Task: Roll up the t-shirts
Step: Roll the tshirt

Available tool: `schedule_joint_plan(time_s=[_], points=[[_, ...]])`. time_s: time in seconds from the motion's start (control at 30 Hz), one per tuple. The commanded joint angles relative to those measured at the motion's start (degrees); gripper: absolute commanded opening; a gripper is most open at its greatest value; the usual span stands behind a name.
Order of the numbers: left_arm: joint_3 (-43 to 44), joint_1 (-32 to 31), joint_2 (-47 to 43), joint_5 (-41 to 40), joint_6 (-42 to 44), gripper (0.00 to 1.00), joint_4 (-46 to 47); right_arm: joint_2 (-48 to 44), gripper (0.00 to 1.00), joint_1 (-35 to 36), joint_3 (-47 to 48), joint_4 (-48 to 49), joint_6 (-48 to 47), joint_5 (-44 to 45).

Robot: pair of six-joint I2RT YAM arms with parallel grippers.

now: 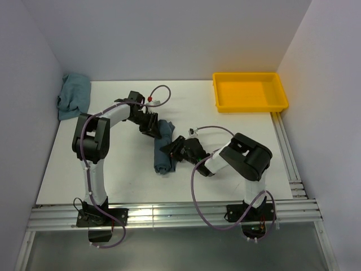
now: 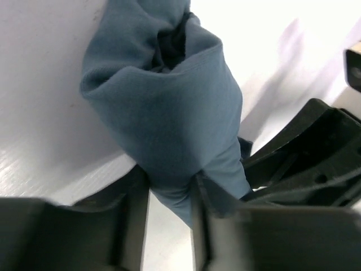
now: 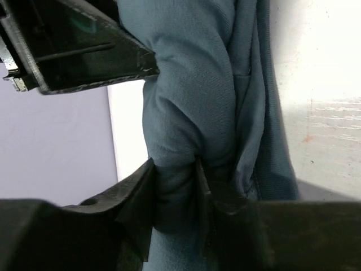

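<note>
Arms angled inward, the left tool (image 1: pixel 151 125) and the right tool (image 1: pixel 172 148) each pinching the rolled t-shirt (image 1: pixel 163 155).
The left arm (image 1: pixel 90 138) stands up from its base, elbow bent, forearm reaching right and away; its jaws clamp the roll's far end. The right arm (image 1: pixel 248 155) is folded low, forearm pointing left; its jaws squeeze bunched fabric nearer along the roll.

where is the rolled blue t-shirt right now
In the top view the rolled t-shirt lies mid-table between both arms, pinched by the left hand at its far end and the right hand at its right side.
</note>
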Motion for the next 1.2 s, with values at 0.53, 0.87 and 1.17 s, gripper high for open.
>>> schedule_joint_plan(time_s=[0.53, 0.87, 1.17], points=[[6.7, -6.5, 0.8, -24.9, 2.0, 0.02, -6.6, -7.6, 0.64, 10.4, 29.2, -69.3, -13.1, 29.3], [8.9, -7.6, 1.5, -26.1, 1.3, 0.04, -8.7, -1.1, 0.62, 14.1, 46.4, -83.1, -17.2, 38.7], [10.9, -7.7, 3.1, -26.3, 1.1, 0.05, -10.2, 6.4, 0.57, 14.2, 51.2, -84.4, -18.0, 38.2]])
